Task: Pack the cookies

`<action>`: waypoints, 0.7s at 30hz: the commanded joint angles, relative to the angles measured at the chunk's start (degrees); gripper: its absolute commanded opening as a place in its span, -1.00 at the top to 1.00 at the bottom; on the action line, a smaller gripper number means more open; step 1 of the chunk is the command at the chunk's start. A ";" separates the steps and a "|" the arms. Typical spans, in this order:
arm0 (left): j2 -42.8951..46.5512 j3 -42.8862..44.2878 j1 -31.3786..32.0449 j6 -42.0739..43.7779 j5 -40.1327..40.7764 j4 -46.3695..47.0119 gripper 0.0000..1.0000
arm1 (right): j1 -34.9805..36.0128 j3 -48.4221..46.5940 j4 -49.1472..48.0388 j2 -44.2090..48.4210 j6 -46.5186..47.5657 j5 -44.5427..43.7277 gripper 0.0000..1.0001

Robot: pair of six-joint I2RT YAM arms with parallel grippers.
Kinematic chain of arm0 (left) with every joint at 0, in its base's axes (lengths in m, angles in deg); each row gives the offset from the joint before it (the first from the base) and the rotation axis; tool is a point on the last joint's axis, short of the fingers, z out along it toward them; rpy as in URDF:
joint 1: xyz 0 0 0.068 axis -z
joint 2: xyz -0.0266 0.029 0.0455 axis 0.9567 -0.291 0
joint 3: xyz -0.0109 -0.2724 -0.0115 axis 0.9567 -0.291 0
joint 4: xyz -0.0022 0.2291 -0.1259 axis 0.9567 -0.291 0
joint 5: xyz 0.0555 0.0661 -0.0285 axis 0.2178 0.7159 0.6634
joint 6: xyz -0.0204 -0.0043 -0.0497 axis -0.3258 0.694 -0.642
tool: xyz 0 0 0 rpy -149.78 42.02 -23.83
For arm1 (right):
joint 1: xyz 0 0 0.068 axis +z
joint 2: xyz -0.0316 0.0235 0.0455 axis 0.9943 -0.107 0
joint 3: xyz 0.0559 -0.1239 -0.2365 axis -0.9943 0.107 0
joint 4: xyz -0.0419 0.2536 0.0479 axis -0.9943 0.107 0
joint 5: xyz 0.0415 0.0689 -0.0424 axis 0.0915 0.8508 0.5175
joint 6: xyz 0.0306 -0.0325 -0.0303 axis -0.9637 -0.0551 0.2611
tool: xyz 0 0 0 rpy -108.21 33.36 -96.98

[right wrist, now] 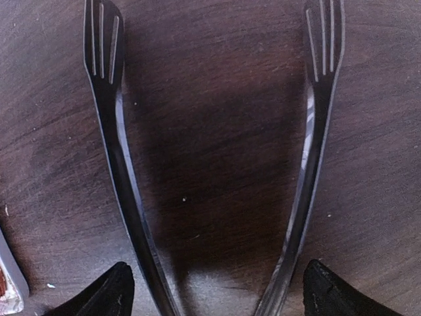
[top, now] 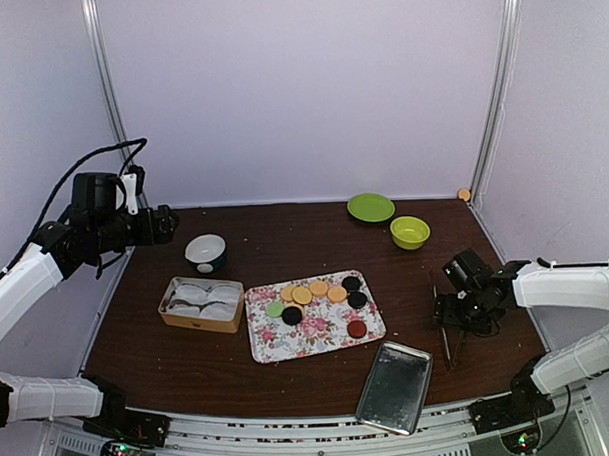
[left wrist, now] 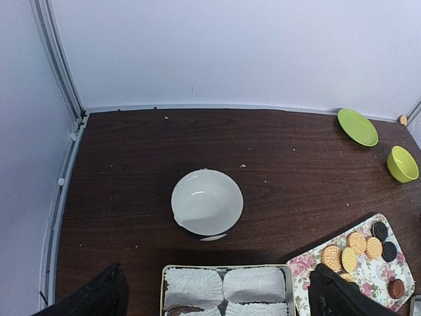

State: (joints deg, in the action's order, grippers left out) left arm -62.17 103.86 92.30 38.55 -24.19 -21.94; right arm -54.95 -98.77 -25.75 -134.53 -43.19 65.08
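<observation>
The cookies (top: 319, 294) lie on a floral tray (top: 308, 336) at mid-table: several orange-yellow, three black, one light green (top: 275, 310) and one dark red (top: 357, 328). Some also show in the left wrist view (left wrist: 358, 245). A tin (top: 200, 304) lined with white paper cups (left wrist: 223, 286) stands left of the tray. My left gripper (top: 167, 225) (left wrist: 217, 304) is open and empty, held high over the back left. My right gripper (top: 451, 313) (right wrist: 217, 299) is open and low over the metal tongs (right wrist: 118, 171), with its fingers (right wrist: 108, 293) outside both tong arms.
A white bowl (top: 205, 252) stands behind the tin. A green plate (top: 370, 207) and a yellow-green bowl (top: 410, 231) are at the back right, with a small orange disc (top: 464, 194) in the corner. A metal lid (top: 394, 387) lies at the front edge.
</observation>
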 commanded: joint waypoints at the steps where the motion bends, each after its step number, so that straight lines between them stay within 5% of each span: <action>1: 0.35 1.77 -0.15 -0.45 -1.18 1.37 -0.95 | 0.19 -0.04 -3.67 -3.30 -0.82 2.35 -0.74; 21: -0.86 1.93 -0.15 -0.88 -3.04 1.36 -0.95 | 0.71 -5.02 -5.78 -10.27 -0.61 3.98 -0.15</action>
State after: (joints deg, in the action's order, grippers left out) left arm -62.30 103.89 92.30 38.17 -25.83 -21.97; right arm -54.80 -101.15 -31.55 -142.57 -43.34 67.55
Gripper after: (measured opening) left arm 0.976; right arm 0.579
